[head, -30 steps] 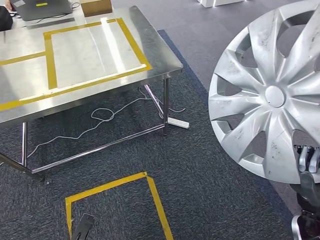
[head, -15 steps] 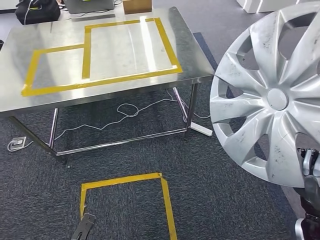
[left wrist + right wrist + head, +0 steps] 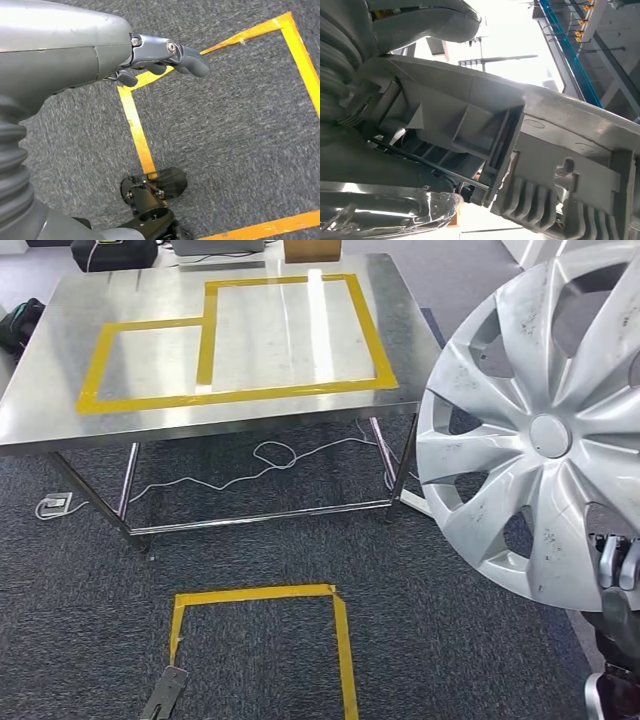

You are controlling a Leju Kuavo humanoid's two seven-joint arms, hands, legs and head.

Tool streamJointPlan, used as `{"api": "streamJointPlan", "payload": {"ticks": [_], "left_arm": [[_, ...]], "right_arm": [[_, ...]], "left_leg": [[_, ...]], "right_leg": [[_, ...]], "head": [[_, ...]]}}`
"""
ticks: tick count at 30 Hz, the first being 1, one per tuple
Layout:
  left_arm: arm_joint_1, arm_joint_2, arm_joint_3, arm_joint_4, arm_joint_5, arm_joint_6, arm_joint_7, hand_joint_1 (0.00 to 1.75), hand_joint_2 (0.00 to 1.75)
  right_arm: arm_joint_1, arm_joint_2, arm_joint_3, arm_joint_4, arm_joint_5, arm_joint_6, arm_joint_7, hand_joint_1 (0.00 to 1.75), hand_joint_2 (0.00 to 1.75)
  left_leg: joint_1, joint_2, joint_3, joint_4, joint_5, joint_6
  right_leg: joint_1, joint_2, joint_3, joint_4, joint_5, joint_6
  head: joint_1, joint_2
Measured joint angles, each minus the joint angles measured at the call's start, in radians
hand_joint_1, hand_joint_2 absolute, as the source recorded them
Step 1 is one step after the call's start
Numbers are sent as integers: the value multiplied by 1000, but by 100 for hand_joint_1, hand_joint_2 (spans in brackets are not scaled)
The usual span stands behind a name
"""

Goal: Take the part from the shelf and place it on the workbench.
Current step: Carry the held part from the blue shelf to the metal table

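A large silver wheel cover (image 3: 549, 430) with curved spokes stands upright at the right of the head view. My right hand (image 3: 619, 565) grips its lower rim from below. The right wrist view looks close at the ribbed grey back of the wheel cover (image 3: 554, 145). The steel workbench (image 3: 45, 390) lies ahead and to the left, with yellow tape rectangles (image 3: 290, 330) marked on its top. My left hand (image 3: 162, 55) hangs over the dark carpet with its fingers stretched out and nothing in them.
A yellow tape square (image 3: 340, 640) marks the carpet in front of me. A white cable (image 3: 272, 455) and a power strip (image 3: 54, 505) lie under the bench. A black bag (image 3: 113, 252) and a cardboard box (image 3: 311, 250) sit at the bench's far edge.
The whole view has turned, so the workbench now sits more to the centre and squarer to me. The wheel cover stays in my right hand at the same place in the picture.
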Motion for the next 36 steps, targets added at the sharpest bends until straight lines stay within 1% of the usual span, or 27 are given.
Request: {"api": "streamJointPlan", "payload": {"ticks": [1,7,10,23,30,33,36], "left_arm": [[0,0,0,0,0,0,0,0,175],[0,0,0,0,0,-1,0,0,175],[1,1,0,0,0,-1,0,0,175],[2,-1,0,0,1,-4,-2,0,175],[3,0,0,0,15,-17,-3,0,175],[7,1,0,0,22,-20,-5,0,175],[14,4,0,0,23,-21,-6,0,175]], "right_arm": [[0,0,0,0,0,0,0,175,175],[0,1,-2,0,0,-4,-3,175,175],[1,2,-4,-2,0,-5,-3,175,175],[1,4,-8,-8,3,-10,-3,175,175],[1,3,-15,-13,59,-41,-5,175,175],[1,-15,-31,-21,106,-69,-1,175,175],[-1,-47,-59,-21,107,-80,5,175,175]], "left_leg": [[-1,-1,0,0,0,2],[-3,-2,0,0,-2,15],[-3,-2,0,0,-1,16],[0,-2,0,0,1,16],[-1,-2,0,0,0,16],[-1,-2,0,0,0,16],[-1,-2,0,0,0,16]], "right_leg": [[0,-1,2,-4,2,0],[-1,-2,10,-21,10,26],[-2,-2,10,-22,11,31],[0,-2,9,-19,10,32],[0,-2,9,-19,10,32],[0,-2,9,-19,10,32],[0,-2,9,-19,10,32]], "head": [[1,0],[1,0],[0,0],[0,0],[0,0],[0,0],[0,0]]}}
